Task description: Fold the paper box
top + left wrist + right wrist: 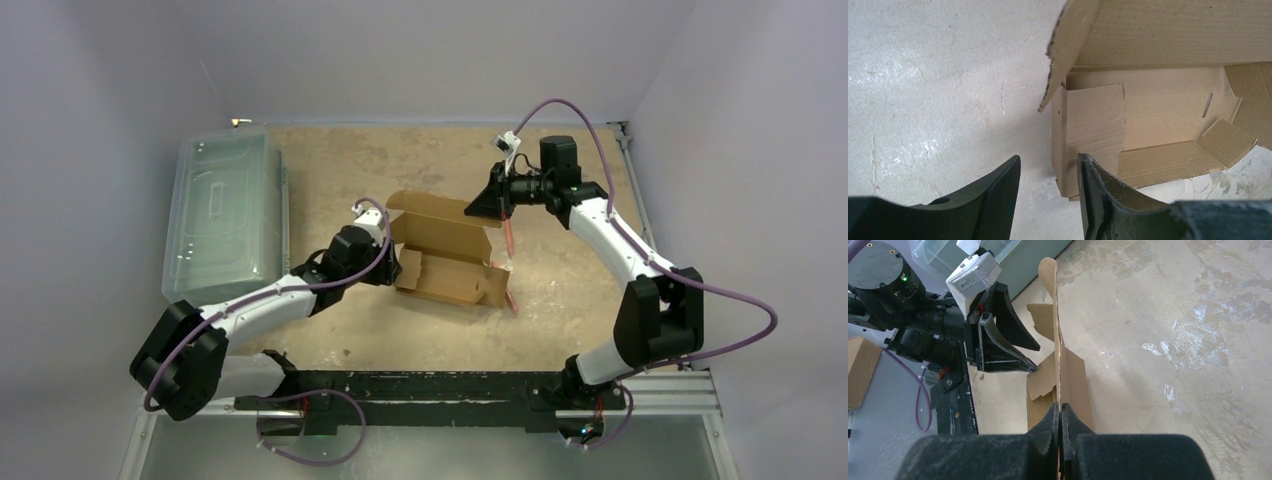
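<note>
Only the right wrist view shows the right gripper (pixel 1060 412) pinched shut on a panel of the one paper box (pixel 445 255), right of one clear bin (pixel 222 215); the left gripper (pixel 1048 159), bin-side, gapes half open, empty.

Counting one paper box (pixel 445 255) sitting near the middle of the table (pixel 560 290), one clear plastic bin (pixel 222 215) lying along its left edge, two grippers: left gripper (pixel 1048 162), right gripper (pixel 1060 410).

Bright diffuse overhead light, soft shadows, close foreground blurred.
</note>
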Controlling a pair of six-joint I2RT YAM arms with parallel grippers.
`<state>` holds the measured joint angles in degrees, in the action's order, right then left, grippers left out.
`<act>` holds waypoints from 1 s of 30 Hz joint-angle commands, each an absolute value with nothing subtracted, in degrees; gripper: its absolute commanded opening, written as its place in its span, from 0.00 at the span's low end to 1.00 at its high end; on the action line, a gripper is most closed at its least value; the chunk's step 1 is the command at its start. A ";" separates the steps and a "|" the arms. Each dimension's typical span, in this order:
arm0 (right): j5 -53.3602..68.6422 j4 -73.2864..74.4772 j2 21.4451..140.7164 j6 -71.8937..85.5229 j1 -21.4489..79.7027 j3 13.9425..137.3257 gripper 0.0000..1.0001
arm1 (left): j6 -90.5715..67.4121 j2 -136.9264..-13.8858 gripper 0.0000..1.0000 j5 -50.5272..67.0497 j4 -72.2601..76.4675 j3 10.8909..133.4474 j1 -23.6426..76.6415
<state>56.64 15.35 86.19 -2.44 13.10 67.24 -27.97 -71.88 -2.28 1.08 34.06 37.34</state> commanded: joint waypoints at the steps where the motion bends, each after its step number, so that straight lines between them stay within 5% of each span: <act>1: 57.43 15.05 83.89 -4.21 13.35 67.24 0.00 | -29.02 -70.41 0.45 0.33 7.41 32.05 36.28; 30: 60.52 27.78 82.49 -28.12 18.25 68.07 0.00 | -44.52 -67.85 0.48 5.98 35.83 13.01 35.53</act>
<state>60.16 26.63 85.08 -24.60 17.63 67.13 -41.93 -67.31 5.34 32.23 13.85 35.99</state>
